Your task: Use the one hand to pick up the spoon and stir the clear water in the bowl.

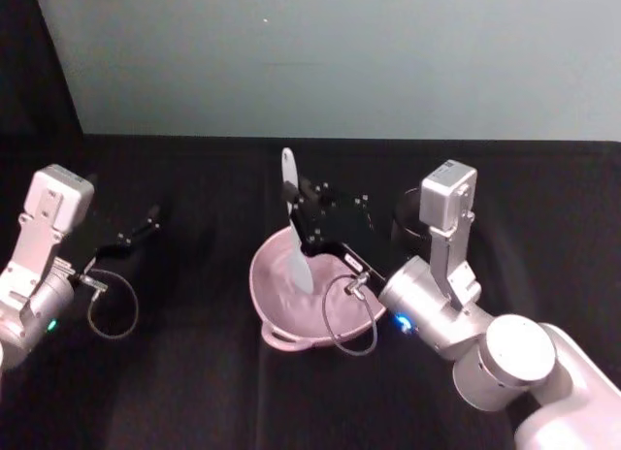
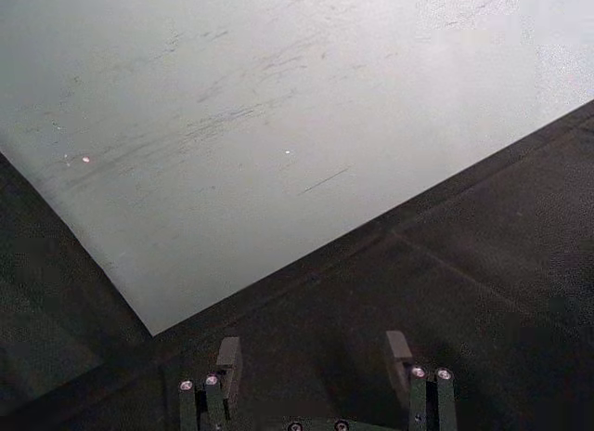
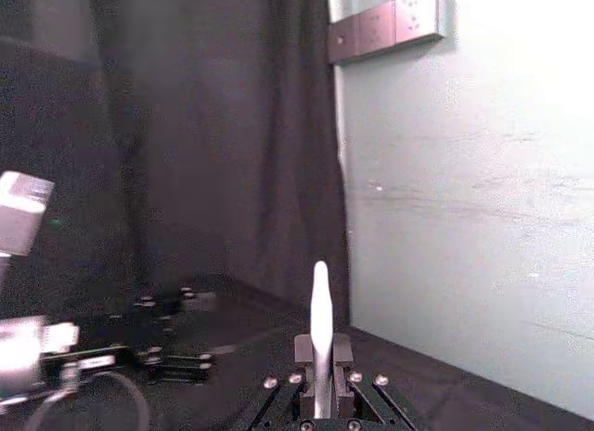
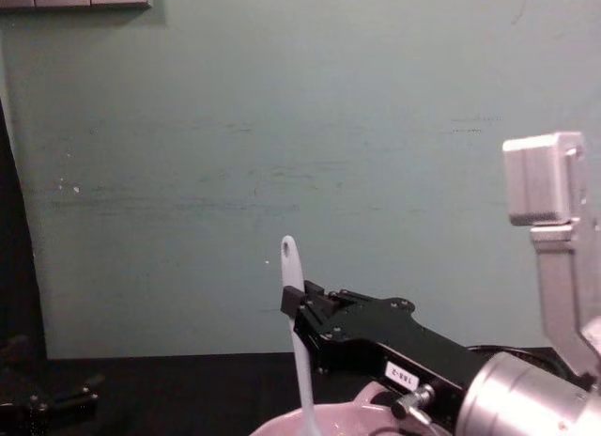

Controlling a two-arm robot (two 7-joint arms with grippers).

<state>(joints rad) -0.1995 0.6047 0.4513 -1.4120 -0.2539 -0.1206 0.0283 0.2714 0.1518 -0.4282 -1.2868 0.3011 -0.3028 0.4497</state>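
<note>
The pale pink bowl [image 1: 325,319] sits on the black table in front of me, its small loop handle toward the near rim; its top edge also peeks in at the bottom of the chest view [image 4: 329,422]. The white spoon [image 1: 294,227] stands nearly upright with its head down inside the bowl and its holed handle tip up [image 4: 290,267]. My right gripper [image 1: 309,227] is shut on the spoon's handle above the bowl; the handle rises between its fingers [image 3: 320,319]. My left gripper [image 1: 146,222] rests far left, open and holding nothing [image 2: 316,357].
A black cup [image 1: 409,217] stands behind the right wrist, partly hidden. Black cloth covers the table up to a pale green wall. Cables loop by both wrists. Bare table lies between the left gripper and the bowl.
</note>
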